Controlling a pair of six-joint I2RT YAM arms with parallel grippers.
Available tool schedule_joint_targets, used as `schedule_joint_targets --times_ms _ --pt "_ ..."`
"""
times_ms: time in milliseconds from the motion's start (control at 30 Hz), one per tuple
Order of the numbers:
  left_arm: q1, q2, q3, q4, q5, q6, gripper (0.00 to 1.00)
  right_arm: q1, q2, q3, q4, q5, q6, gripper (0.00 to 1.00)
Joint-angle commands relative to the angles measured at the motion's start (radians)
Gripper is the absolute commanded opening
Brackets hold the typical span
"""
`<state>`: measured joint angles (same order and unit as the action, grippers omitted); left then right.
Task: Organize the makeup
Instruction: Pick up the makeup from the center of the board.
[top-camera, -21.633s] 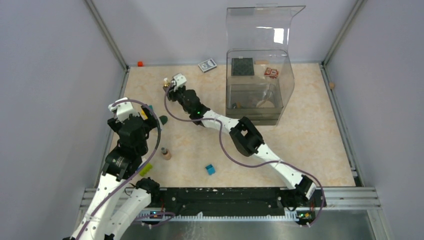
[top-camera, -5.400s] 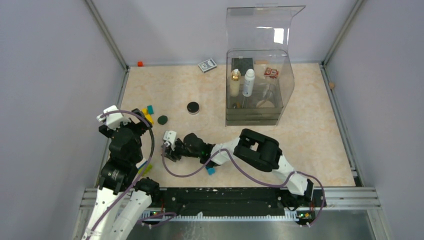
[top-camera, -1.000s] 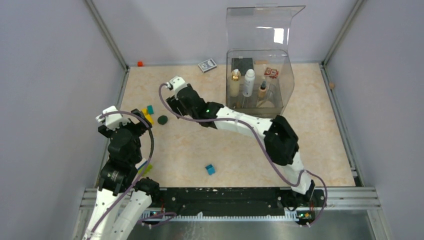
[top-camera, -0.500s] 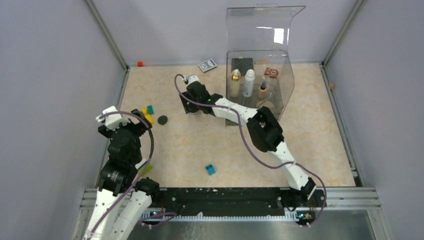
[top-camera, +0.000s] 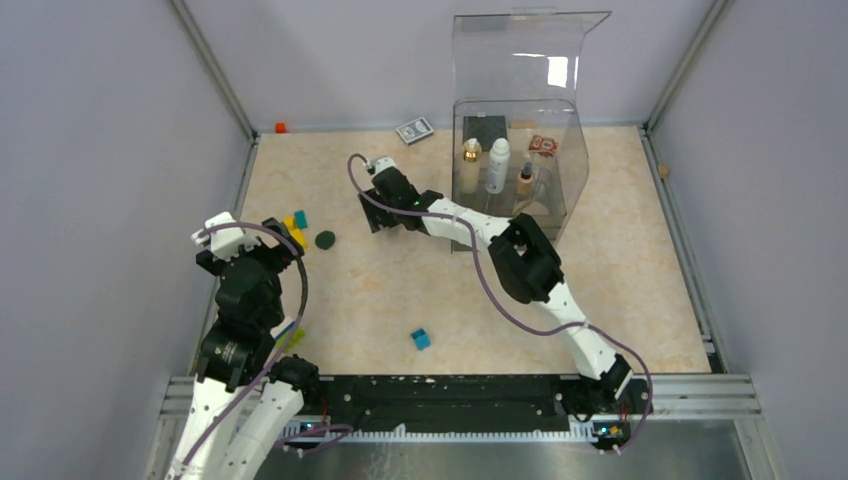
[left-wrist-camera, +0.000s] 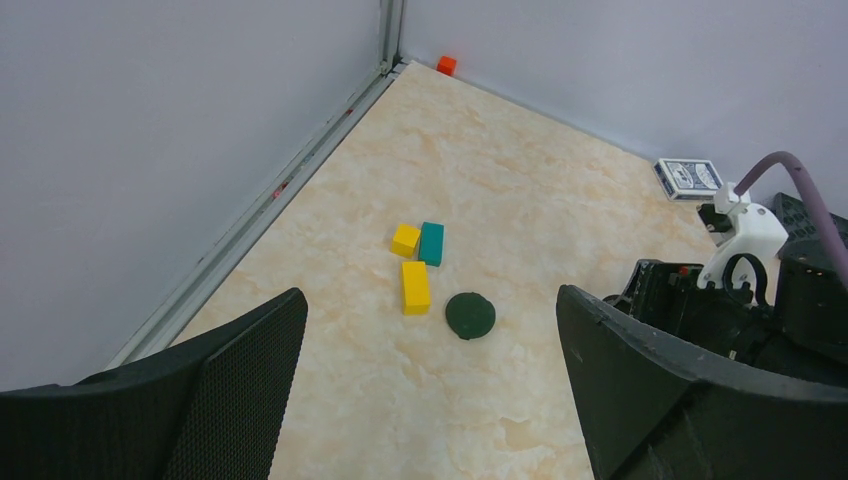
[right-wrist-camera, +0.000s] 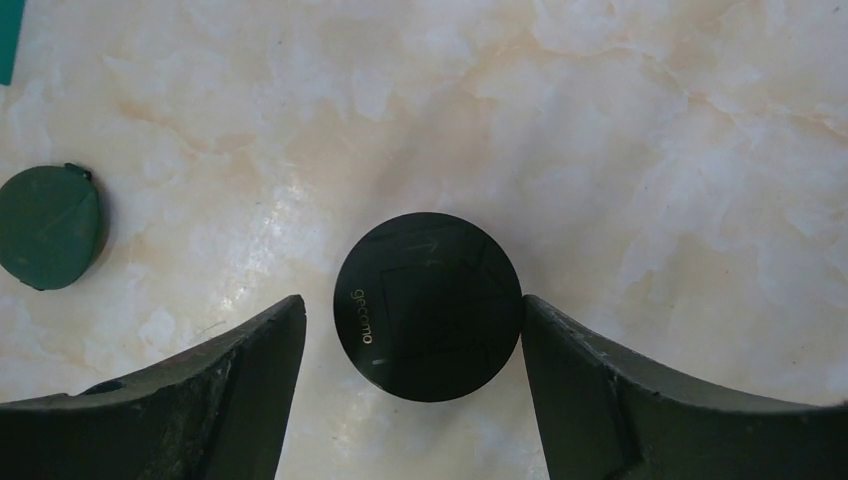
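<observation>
A black round compact (right-wrist-camera: 428, 307) lies flat on the marble table. My right gripper (right-wrist-camera: 410, 302) is open and straddles it; the right finger is at its edge and a gap shows on the left side. From the top view the right gripper (top-camera: 385, 214) hides the compact. Inside the clear organizer (top-camera: 556, 215) stand a gold-capped bottle (top-camera: 469, 165), a white bottle (top-camera: 497, 166) and a tan tube (top-camera: 525, 180). A dark square palette (top-camera: 485, 127) and a pinkish checkered palette (top-camera: 542, 145) lie behind them. My left gripper (left-wrist-camera: 430, 400) is open and holds nothing.
A dark green disc (top-camera: 325, 240) lies left of the right gripper, beside yellow and teal blocks (left-wrist-camera: 416, 260). A blue cube (top-camera: 420, 339) sits near the front. A patterned card box (top-camera: 414, 131) and an orange cube (top-camera: 281, 128) lie by the back wall.
Over the last second my right gripper swung right and toward the front, from near the green disc to over the black compact, with its jaws spread. The left arm has stayed still.
</observation>
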<state>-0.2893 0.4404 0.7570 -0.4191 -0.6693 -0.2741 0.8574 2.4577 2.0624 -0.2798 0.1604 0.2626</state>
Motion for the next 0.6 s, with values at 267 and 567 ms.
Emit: schedule_joint_targets --times_ms 267,567 --pt "0.005 -0.002 -0.005 0.034 0.012 0.01 0.99 0.022 -0.091 -0.027 0.053 0.093 -0.137 0.52" --pt "0.006 -0.003 -0.005 0.034 0.006 0.01 0.99 0.175 -0.495 -0.134 0.158 0.02 -0.313 0.47"
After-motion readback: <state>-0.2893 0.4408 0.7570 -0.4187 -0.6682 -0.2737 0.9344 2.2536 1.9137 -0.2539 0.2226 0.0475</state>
